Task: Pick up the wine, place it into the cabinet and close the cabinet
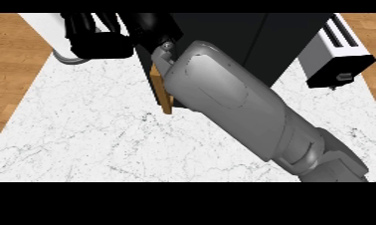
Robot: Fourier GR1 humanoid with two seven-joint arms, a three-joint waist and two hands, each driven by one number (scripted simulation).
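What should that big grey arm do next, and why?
Probably press the right hand against the wooden door to swing it shut. The door juts out edge-on from the dark cabinet, beside the forearm, so the cabinet is open. No wine shows; it may be hidden.

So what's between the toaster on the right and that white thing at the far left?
In the head view, the dark cabinet stands between them, with the robot's right forearm lying across it.

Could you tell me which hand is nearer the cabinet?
Right. The right hand sits beside the cabinet's left edge; the left hand is out of view.
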